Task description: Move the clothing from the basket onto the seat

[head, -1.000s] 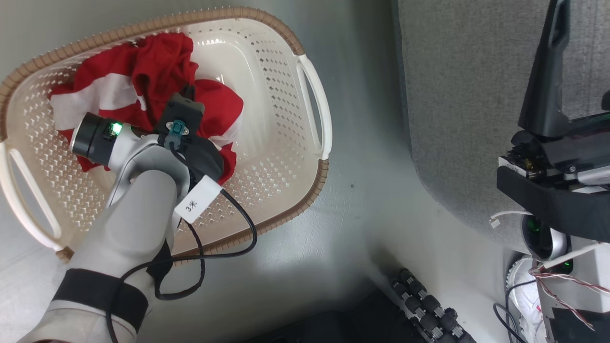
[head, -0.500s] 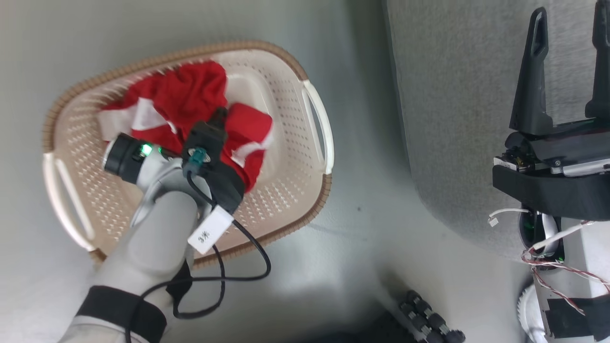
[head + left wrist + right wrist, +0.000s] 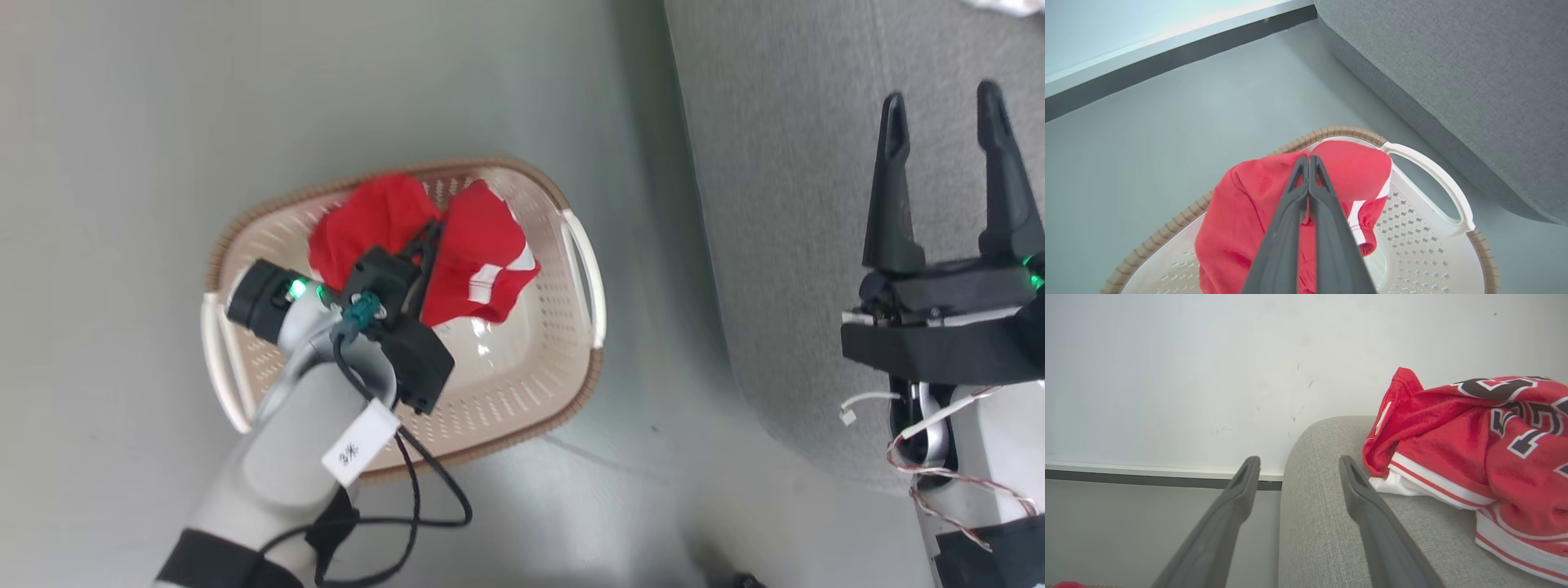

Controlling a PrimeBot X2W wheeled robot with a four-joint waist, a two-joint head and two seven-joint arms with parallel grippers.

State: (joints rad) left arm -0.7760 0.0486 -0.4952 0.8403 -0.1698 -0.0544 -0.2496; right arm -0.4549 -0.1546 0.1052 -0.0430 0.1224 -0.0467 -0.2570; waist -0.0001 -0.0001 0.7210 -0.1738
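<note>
Fingers [image 3: 1290, 228] of the left pincer [image 3: 1308, 160] are pressed flat together, pinching the red garment [image 3: 1241, 220], with cloth bunched either side of them. That's plain from the left wrist view. The head view has those fingers mostly buried in red, but it does show the garment hanging over the inside of the basket [image 3: 522, 408], white stripe showing. Can't tell if its low end touches the basket. Right pincer [image 3: 941, 98] is spread wide with nothing in it, hovering over the seat [image 3: 775, 204]. Its wrist view adds the jersey [image 3: 1474, 457] with black numerals, lying on the seat just off to one side of the fingers. Basket sits on grey floor [image 3: 122, 163] beside the seat.
</note>
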